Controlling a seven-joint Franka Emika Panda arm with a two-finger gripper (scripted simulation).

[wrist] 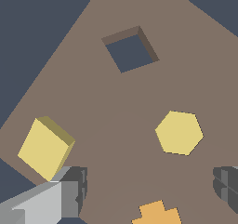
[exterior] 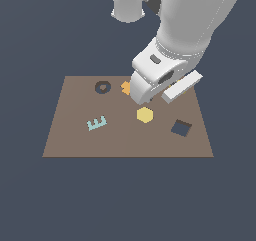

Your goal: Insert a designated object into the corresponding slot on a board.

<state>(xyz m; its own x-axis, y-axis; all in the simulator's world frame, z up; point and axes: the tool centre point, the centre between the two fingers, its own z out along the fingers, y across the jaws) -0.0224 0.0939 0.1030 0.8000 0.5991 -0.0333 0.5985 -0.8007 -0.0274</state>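
The yellow square block (wrist: pixel 46 146) lies flat on the brown board (wrist: pixel 116 102), close to one board edge. My gripper (wrist: pixel 148 190) is open above the board, its fingers (wrist: pixel 69 190) far apart with nothing between them. The block lies just beyond one fingertip, outside the gap. The square slot (wrist: pixel 130 49) is a dark empty hole further across the board, also visible as a tilted diamond (exterior: pixel 181 128) at the exterior view's right. In the exterior view the arm's hand covers my fingers and most of the block.
A yellow hexagon (exterior: pixel 145 115) lies between the hand and the slot. An orange cross piece (exterior: pixel 125 88) sits beside the hand, a dark ring (exterior: pixel 103 87) to its left. A pale cyan E-shaped piece (exterior: pixel 96 123) lies toward the board's (exterior: pixel 75 135) left.
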